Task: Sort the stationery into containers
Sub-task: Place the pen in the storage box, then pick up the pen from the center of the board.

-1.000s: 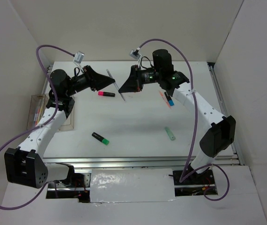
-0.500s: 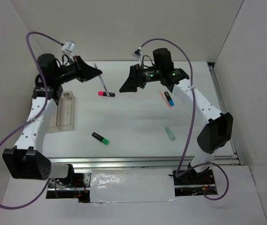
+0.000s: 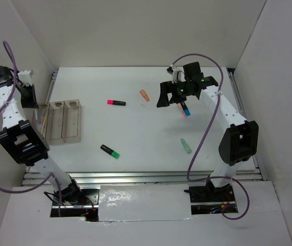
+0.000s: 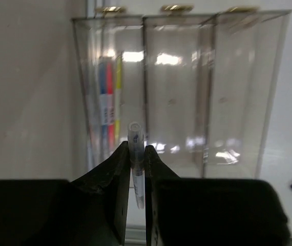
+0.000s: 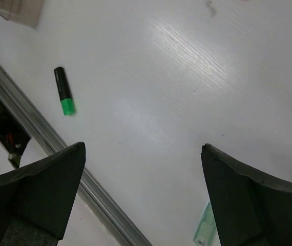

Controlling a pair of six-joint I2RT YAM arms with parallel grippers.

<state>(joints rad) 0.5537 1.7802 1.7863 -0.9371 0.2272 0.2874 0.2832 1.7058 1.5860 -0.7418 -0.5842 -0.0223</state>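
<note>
My left gripper is shut on a thin silver-blue pen, which stands upright between the fingers. Just ahead of it are the three joined clear containers; the leftmost holds blue, red and yellow pens. From above, the left gripper sits beside the containers at the far left. My right gripper hangs open and empty over the table, next to a blue-black highlighter. Loose on the table lie an orange stub and pink, black-green and mint highlighters.
White walls close in on the left, back and right. A metal rail runs along the table's near edge. The right wrist view also catches the black-green highlighter and the mint highlighter.
The right gripper let go of the pen, opened wide and drew back to the right, uncovering the orange stub. The left arm swung far left with the pen, over to the containers.
</note>
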